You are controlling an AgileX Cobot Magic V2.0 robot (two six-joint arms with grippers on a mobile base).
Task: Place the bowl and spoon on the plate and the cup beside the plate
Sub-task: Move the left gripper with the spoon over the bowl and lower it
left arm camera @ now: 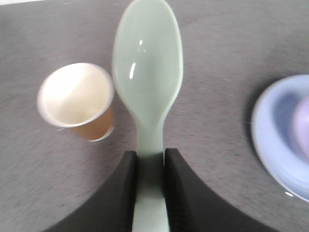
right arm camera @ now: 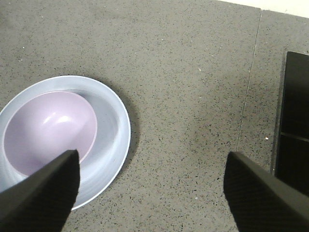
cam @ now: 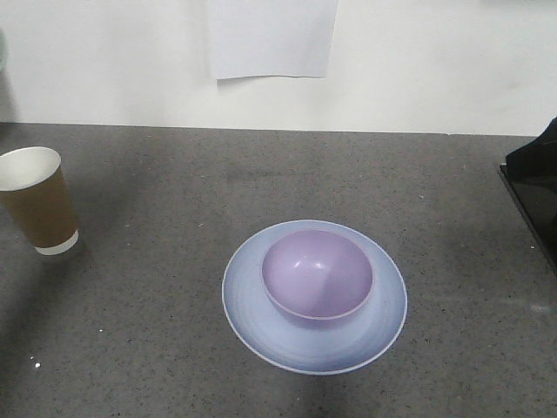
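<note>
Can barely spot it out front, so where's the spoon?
Left wrist view: the spoon is gripped by its handle in the left tool, above the table between the cup and the plate.

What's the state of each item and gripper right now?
plate: flat on table, carrying bowl.
bowl: upright, empty, on plate.
cup: upright, empty, apart from plate.
spoon: held by handle.
left gripper: jaws shut on spoon.
right gripper: jaws open, empty.

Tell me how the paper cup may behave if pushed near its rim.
The paper cup looks empty, so probably light. It stands upright on a base narrower than its rim, so a high push would likely tip it. Paper walls may dent.
</note>
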